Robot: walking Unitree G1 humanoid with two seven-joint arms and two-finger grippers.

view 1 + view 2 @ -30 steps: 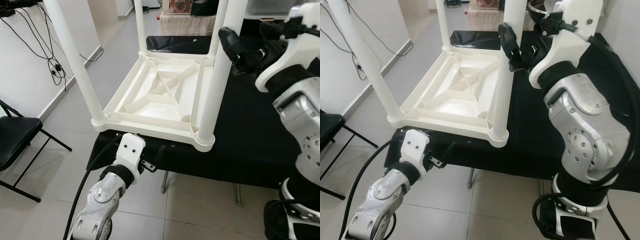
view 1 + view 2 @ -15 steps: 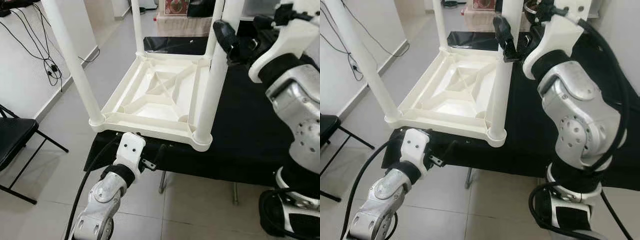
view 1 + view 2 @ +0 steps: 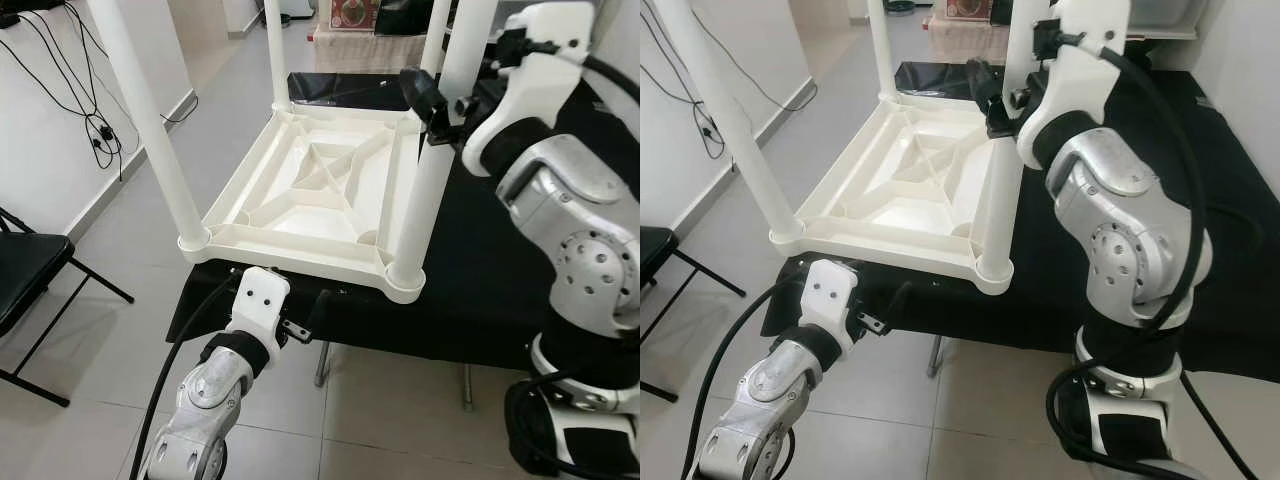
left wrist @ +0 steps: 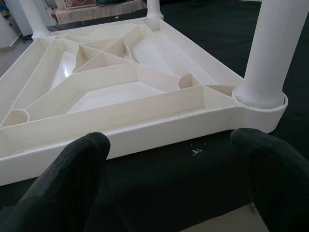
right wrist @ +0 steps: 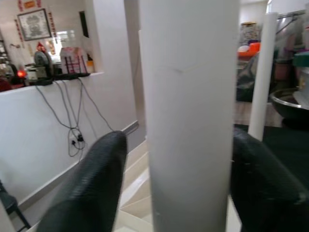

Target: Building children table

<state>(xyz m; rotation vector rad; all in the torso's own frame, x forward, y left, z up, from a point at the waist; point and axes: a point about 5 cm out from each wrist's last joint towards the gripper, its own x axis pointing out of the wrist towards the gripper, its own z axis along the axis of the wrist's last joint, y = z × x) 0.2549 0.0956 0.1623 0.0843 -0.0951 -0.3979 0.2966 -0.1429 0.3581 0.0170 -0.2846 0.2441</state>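
Four white legs stand up from the upside-down children table top [image 3: 310, 195], which lies ribbed underside up on the black-covered table [image 3: 500, 270]; inverted this way the sockets face up, likely so the legs can be pushed in from above. Near-right leg [image 3: 425, 190] sits in its corner socket, near-left leg [image 3: 150, 130] likewise, two more at the far corners. Right gripper [image 3: 432, 108] is up at mid-height of the near-right leg, jaws spread apart with the leg between them; in the right wrist view the fingers [image 5: 87, 193] flank the white tube with a gap on the left side only, so not clamped, probably steadying or about to seat it. Left gripper [image 3: 312, 318] is low at the near table edge, just under the top's front rim, jaws wide apart, holding nothing; fingertips [image 4: 72, 169] are near the rim, contact unclear. Black folding chair [image 3: 25, 285] stands well apart on the floor.
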